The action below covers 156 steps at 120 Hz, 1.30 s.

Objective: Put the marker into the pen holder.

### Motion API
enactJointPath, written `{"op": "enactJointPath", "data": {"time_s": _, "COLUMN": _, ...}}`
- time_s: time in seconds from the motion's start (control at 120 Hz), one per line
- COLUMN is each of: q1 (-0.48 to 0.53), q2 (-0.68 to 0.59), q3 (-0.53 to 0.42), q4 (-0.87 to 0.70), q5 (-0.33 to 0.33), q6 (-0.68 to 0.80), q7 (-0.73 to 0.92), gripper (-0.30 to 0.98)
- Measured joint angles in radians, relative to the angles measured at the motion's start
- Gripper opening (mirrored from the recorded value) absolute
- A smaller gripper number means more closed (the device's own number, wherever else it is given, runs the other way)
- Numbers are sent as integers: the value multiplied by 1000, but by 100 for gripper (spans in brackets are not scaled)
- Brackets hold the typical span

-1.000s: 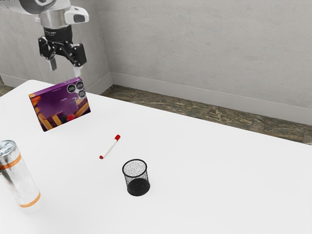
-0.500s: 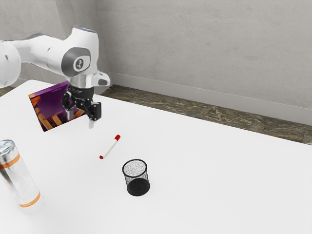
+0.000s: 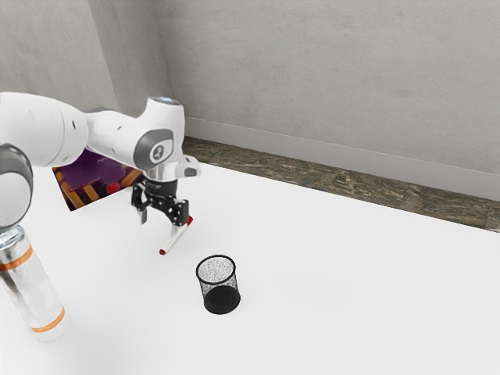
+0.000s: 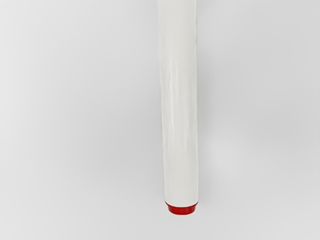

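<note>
One change, exterior view: end effector [image 3: 160,223] is lower and nearer the marker [image 3: 172,241], spread wide, so a grasp looks next. Marker unmoved on the tabletop [image 3: 328,281], near the pen holder [image 3: 222,300]. Wrist view: white barrel [image 4: 180,110], red end [image 4: 181,209] under the end effector; contact hard to judge.

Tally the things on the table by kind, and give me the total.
Marker: 1
Pen holder: 1
Box: 1
Bottle: 1
Total: 4
</note>
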Motion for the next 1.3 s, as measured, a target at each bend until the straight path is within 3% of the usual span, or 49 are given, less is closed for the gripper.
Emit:
{"op": "enactJointPath", "data": {"time_s": 0.35, "q1": 19, "q2": 254, "q3": -3, "q4": 283, "q5": -32, "q6": 35, "q7": 4, "gripper": 69}}
{"op": "enactJointPath", "data": {"time_s": 0.833, "q1": 44, "q2": 314, "q3": 1, "q4": 342, "q5": -55, "q6": 49, "q7": 21, "gripper": 68}}
{"op": "enactJointPath", "data": {"time_s": 1.075, "q1": 45, "q2": 307, "q3": 2, "q4": 344, "q5": -47, "q6": 51, "q7": 30, "gripper": 21}}
{"op": "enactJointPath", "data": {"time_s": 1.3, "q1": 44, "q2": 311, "q3": 1, "q4": 343, "q5": -45, "q6": 52, "q7": 34, "gripper": -2}}
